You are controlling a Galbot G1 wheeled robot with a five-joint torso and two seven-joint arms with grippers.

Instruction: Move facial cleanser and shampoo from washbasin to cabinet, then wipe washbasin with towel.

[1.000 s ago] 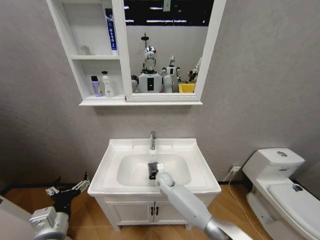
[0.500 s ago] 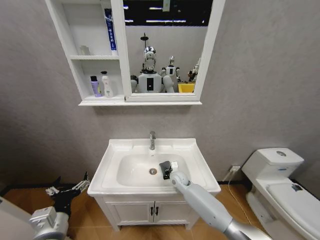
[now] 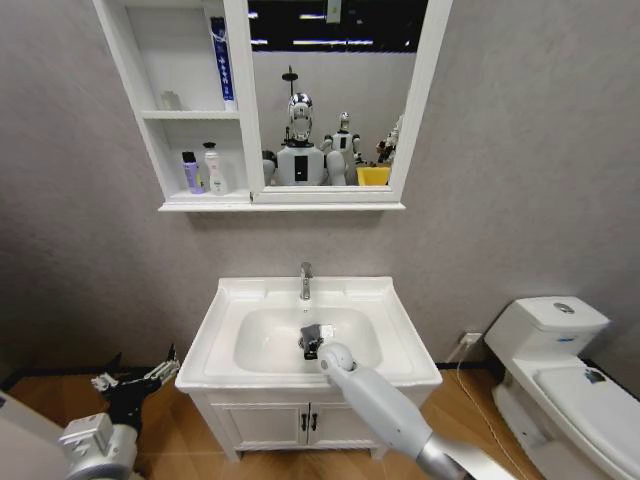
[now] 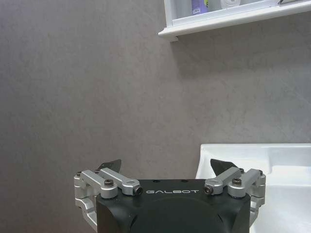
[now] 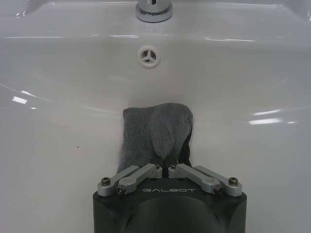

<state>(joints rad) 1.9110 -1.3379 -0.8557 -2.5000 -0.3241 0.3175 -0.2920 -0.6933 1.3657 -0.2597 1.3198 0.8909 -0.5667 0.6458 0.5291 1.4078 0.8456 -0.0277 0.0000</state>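
Note:
The white washbasin (image 3: 225, 310) stands below the wall cabinet (image 3: 190, 205). My right gripper (image 3: 312, 343) reaches into the bowl, shut on the dark grey towel (image 3: 310, 333), which is pressed onto the bowl's bottom just in front of the chrome tap (image 3: 305, 280). In the right wrist view the towel (image 5: 154, 133) lies bunched between the closed fingers of the right gripper (image 5: 165, 168), below the tap base (image 5: 153, 9). A purple bottle (image 3: 190, 172) and a white pump bottle (image 3: 213, 170) stand on the cabinet's lowest shelf. My left gripper (image 3: 135, 383) hangs open, low and left of the basin.
A white toilet (image 3: 560, 375) stands on the right. Under the basin is a low two-door cupboard (image 3: 300, 425). A blue tube (image 3: 221, 60) stands on the top shelf. The left wrist view has the open left gripper (image 4: 166, 165) facing the grey wall beside the basin's edge (image 4: 252, 153).
My right gripper has slid the towel leftward across the bowl, from right of the drain to over it. The left arm has not moved.

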